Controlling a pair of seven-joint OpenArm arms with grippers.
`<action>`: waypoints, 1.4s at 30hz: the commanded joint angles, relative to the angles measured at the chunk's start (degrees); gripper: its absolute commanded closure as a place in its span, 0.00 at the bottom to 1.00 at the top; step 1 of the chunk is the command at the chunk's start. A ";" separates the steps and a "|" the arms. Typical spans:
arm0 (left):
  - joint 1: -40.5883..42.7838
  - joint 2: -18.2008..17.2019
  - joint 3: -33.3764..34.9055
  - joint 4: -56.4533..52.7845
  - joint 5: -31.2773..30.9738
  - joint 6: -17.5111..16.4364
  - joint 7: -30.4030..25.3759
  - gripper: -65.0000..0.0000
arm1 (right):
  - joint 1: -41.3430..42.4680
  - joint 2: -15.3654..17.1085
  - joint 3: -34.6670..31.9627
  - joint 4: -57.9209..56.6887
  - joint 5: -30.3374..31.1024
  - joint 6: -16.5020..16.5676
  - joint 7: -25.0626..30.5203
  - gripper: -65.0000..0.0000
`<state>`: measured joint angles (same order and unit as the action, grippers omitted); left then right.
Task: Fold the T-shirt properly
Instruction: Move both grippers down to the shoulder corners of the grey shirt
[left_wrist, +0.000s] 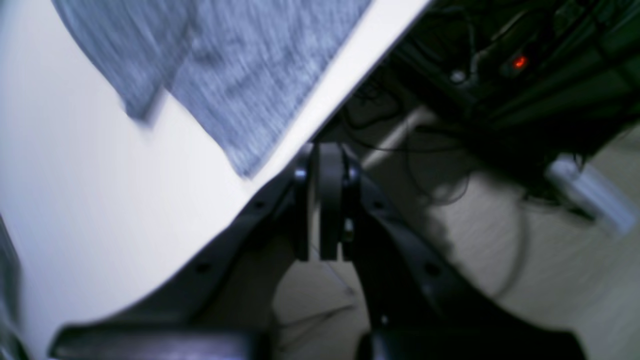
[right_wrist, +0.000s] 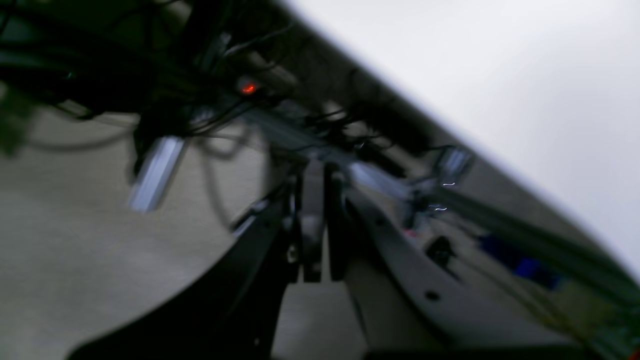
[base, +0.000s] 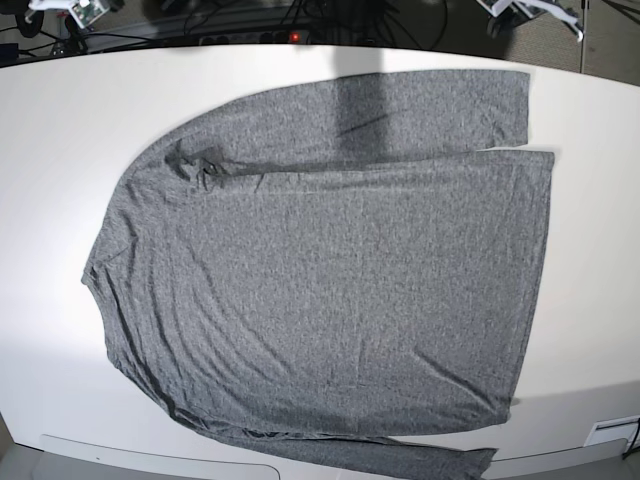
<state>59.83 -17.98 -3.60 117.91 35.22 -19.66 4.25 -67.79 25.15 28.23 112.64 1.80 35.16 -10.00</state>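
Note:
The T-shirt (base: 330, 280), dark heathered grey with long sleeves, lies flat on the white table (base: 60, 130), neck to the left and hem to the right. One sleeve is folded across its top edge; the other runs along the near table edge. A blurred corner of the T-shirt (left_wrist: 240, 75) appears in the left wrist view. My left gripper (left_wrist: 327, 165) is shut and empty, just past the table edge (left_wrist: 350, 85) and over the floor. My right gripper (right_wrist: 315, 175) is also shut and empty, off the table (right_wrist: 500, 75). Both grippers appear partly in the base view.
Dark cables and a power strip with a red light (left_wrist: 520, 62) (right_wrist: 248, 89) sit under the table beside metal frame legs (right_wrist: 155, 172). Beige floor lies below both grippers. A white label (base: 610, 432) is at the table's near right corner.

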 joint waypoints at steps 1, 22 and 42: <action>0.74 -1.27 -0.09 1.27 1.18 -0.42 -1.73 0.96 | -0.92 0.59 1.09 2.03 0.79 0.04 0.90 0.98; -16.11 -4.13 -0.04 -0.83 10.14 -14.60 -3.89 0.72 | -0.61 6.91 1.77 8.63 0.83 -0.04 -2.10 0.98; -21.88 -5.05 0.02 -13.66 6.78 -17.49 -11.19 0.72 | -0.61 6.91 1.77 8.63 0.81 -2.64 -2.60 0.98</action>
<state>37.63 -22.55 -3.36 103.68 42.37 -37.52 -6.07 -67.66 31.59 29.54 120.40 1.91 33.47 -13.19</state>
